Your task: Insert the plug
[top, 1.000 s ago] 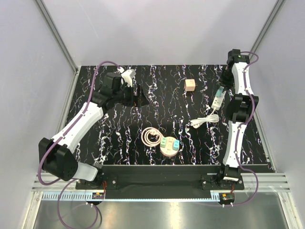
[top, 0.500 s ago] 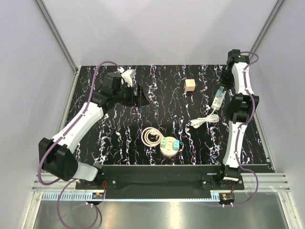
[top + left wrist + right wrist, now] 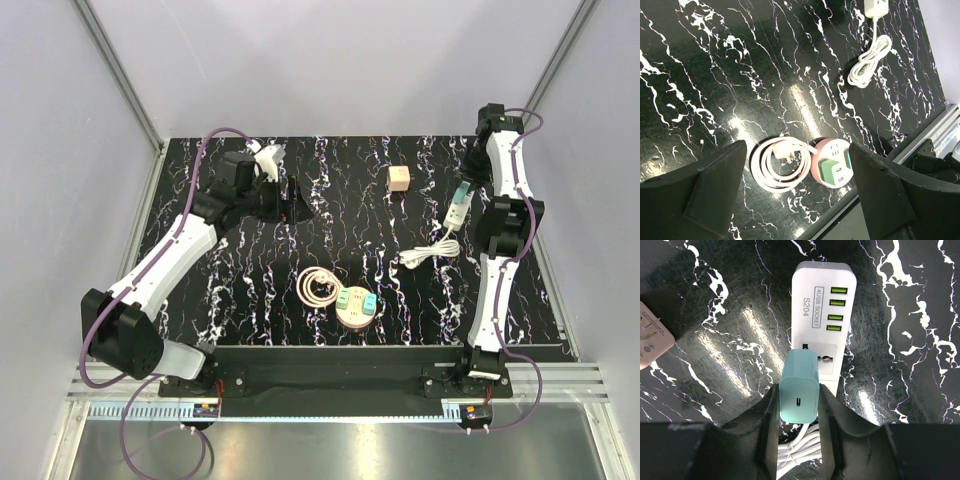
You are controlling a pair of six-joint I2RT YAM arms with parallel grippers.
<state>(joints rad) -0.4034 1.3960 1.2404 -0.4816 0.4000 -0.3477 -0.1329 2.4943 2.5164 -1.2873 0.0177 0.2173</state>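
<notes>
Nothing has shifted in the past second: the left gripper [image 3: 288, 198] hangs spread and empty above the table [image 3: 250, 275], and the right gripper [image 3: 463, 188] pinches the teal plug [image 3: 799, 390] over the white power strip [image 3: 823, 295], so insertion looks stalled. Only the right wrist view shows the socket [image 3: 826, 359] under the plug
</notes>
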